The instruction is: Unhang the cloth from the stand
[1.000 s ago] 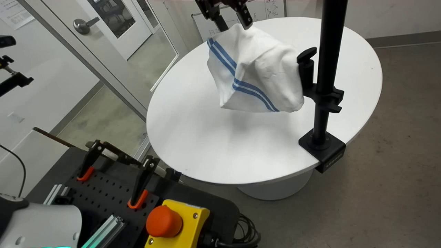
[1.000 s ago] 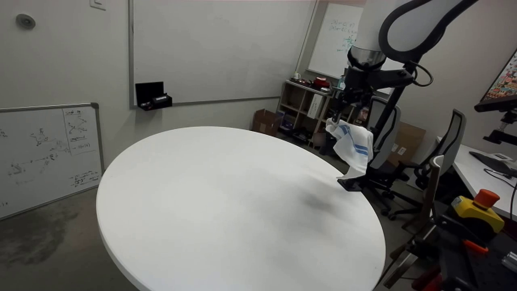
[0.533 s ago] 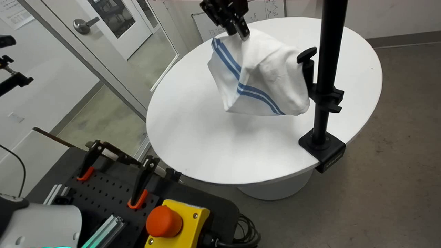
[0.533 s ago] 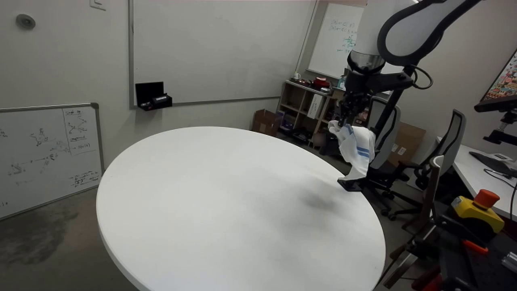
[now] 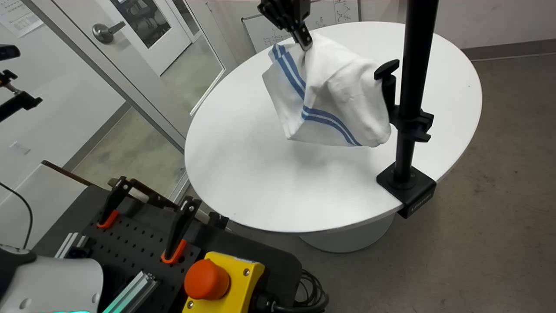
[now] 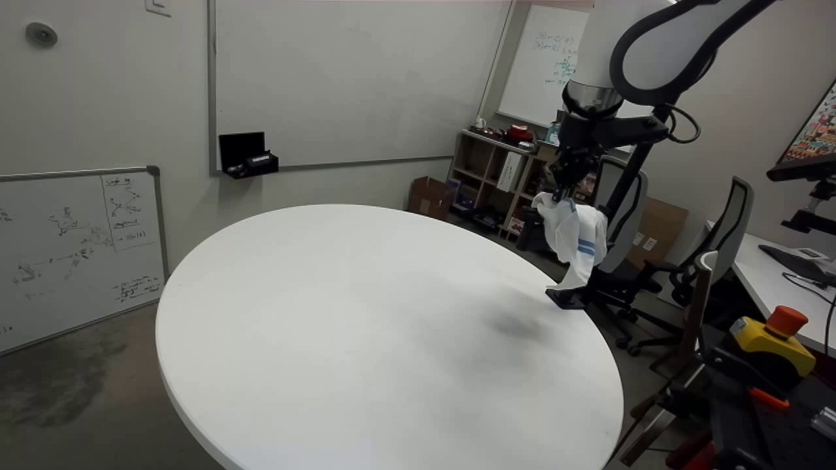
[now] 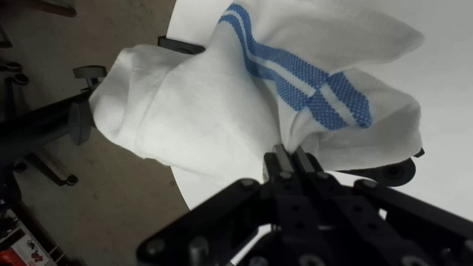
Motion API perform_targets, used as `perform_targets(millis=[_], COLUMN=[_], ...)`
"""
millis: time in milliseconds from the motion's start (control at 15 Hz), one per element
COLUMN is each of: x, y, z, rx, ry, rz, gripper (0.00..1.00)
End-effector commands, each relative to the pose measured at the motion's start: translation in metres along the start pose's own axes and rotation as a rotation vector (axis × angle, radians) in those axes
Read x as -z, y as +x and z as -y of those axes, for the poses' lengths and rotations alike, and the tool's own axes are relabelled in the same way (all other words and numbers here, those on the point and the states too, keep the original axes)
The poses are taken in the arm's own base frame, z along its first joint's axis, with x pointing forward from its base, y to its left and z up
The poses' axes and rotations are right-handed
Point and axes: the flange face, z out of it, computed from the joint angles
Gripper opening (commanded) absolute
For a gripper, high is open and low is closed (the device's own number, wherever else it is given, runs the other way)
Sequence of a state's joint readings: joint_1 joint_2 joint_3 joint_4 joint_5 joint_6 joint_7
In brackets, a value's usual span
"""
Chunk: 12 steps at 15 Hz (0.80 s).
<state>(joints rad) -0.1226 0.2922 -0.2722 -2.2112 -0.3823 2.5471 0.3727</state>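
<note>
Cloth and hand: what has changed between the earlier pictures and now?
The hand, open a second ago, has come down slightly and closed on a fold of the cloth. In an exterior view, the cloth has shifted a little right, toward the stand. The cloth still hangs at the stand, which, like the round white table, stayed put.

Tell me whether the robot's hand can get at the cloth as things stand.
Very likely yes: the hand pinches a fold of the cloth, and nothing shows between them. The stand's pole is well apart from the grip.
</note>
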Motion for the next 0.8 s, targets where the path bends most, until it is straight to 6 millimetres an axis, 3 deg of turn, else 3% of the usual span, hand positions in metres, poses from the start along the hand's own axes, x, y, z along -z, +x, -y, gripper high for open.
perform_targets(millis=[0,467,733], x=[0.032,0.137,0.176], y=[0.006,-0.006,-0.034], z=[-0.01,-0.02,0.005], rx=[-0.05,-0.038,0.102], ry=[0.047,0.169,0.191], rz=[-0.03,-0.166,-0.156], gripper=[0.01,0.01,0.01])
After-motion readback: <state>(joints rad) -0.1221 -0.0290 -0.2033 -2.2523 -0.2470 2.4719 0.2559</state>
